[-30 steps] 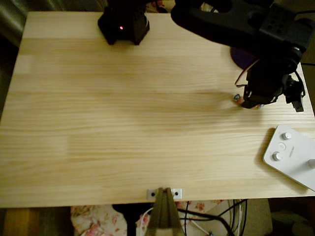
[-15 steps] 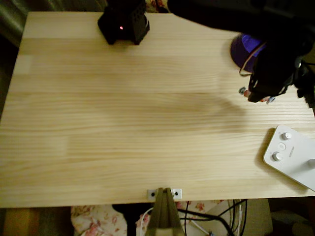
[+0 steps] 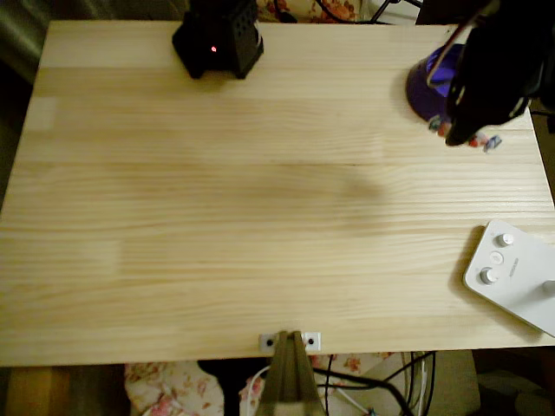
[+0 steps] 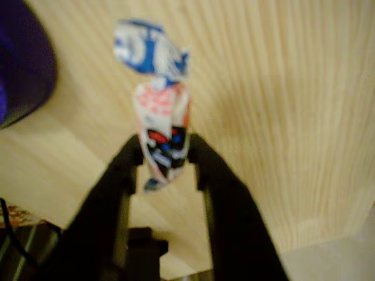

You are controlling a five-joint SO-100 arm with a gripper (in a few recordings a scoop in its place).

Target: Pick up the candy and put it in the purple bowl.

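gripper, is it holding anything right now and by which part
Yes. The gripper is shut on the candy, pinching it near its lower end; most of the wrapper, with its blue-and-white twisted end, sticks out past the fingertips.

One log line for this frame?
phase: carry | gripper: shut on pink-and-blue wrapped candy strip | candy: off wooden table | round purple plastic bowl: beside gripper

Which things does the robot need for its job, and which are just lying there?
Needed:
candy, pinched between the fingers
purple bowl

Just lying there:
white device with knobs
black box with a red light
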